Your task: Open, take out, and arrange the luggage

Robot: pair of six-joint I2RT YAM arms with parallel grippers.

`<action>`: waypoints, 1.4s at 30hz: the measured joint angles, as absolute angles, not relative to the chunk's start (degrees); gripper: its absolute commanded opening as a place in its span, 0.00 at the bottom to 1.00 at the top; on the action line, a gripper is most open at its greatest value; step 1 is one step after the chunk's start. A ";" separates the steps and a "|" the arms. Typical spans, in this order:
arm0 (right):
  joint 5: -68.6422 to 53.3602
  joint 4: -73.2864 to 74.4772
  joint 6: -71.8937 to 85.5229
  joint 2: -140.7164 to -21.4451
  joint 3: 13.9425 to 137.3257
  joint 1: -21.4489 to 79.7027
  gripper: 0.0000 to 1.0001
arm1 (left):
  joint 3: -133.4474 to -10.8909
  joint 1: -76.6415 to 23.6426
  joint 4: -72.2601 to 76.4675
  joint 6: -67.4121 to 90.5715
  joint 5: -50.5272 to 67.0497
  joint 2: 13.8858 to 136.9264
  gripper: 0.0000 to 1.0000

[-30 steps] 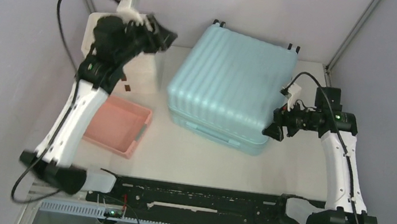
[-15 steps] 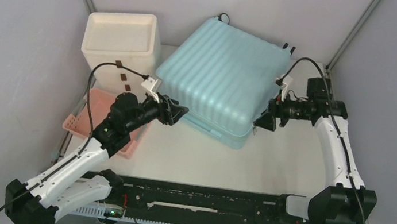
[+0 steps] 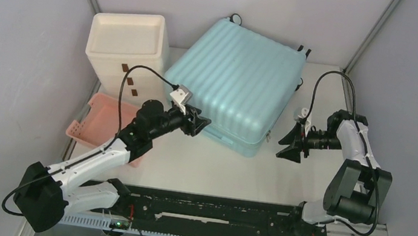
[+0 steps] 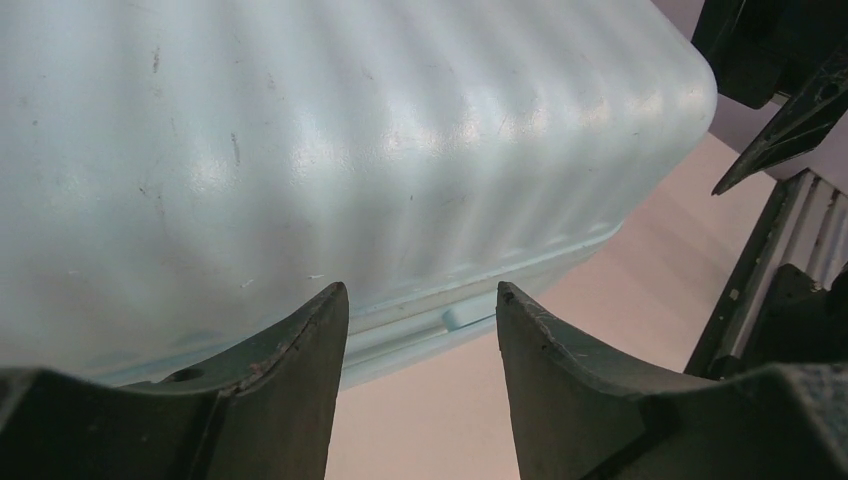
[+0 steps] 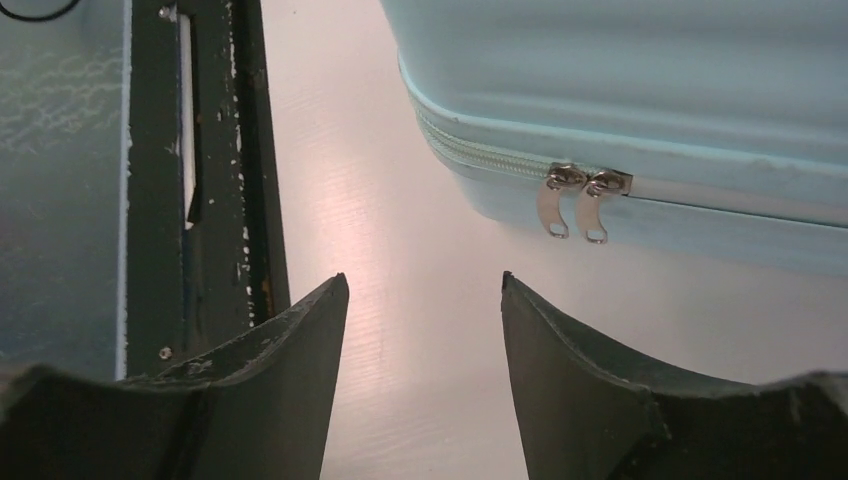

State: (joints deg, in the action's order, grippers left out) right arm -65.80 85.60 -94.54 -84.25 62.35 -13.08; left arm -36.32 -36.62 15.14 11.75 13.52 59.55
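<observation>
Luggage (image 3: pixel 235 85) lies closed and flat at the far middle of the bench (image 3: pixel 218 168), zip pulls (image 5: pixel 575 200) together on its near-right edge. Left gripper (image 3: pixel 201 124), released, at its near-left corner; right gripper (image 3: pixel 287 148), released, just off the pulls with bare bench between. Pink basket (image 3: pixel 93 124) and cabinet (image 3: pixel 125 46) along the left edge

Even, diffuse bright light from above, shadows soft and faint; top view sharp. Left wrist view: broad soft sheen on the luggage (image 4: pixel 400 150) ribs just above the jaws, near fingers (image 4: pixel 280 410) dark, slightly soft; right wrist view: pale glare streak on the table (image 5: pixel 370 220) between and beyond the jaws, zipper pulls (image 5: pixel 585 182) crisp.
</observation>
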 measured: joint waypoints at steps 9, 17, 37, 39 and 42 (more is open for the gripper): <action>-67.68 71.90 -95.13 -80.27 54.28 -11.46 0.51 | -34.35 -36.62 18.15 9.17 11.60 59.16 0.61; -65.76 49.32 -78.22 -74.76 44.69 -7.77 0.48 | -31.64 -36.62 18.63 8.95 9.54 57.91 0.61; -61.54 22.46 -57.06 -72.23 37.56 -1.45 0.40 | -31.64 -36.62 18.79 8.36 7.62 57.74 0.61; -60.47 19.90 -54.57 -71.53 36.62 -0.84 0.38 | -31.64 -36.62 18.79 8.36 7.57 57.74 0.61; -58.98 16.16 -50.85 -69.82 34.81 -0.58 0.33 | -31.64 -36.62 18.79 8.38 7.40 57.74 0.62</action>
State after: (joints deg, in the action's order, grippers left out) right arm -58.98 16.16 -50.85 -69.82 34.81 -0.58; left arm -31.64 -36.62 18.79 8.38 7.40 57.74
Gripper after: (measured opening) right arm 0.380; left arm 0.614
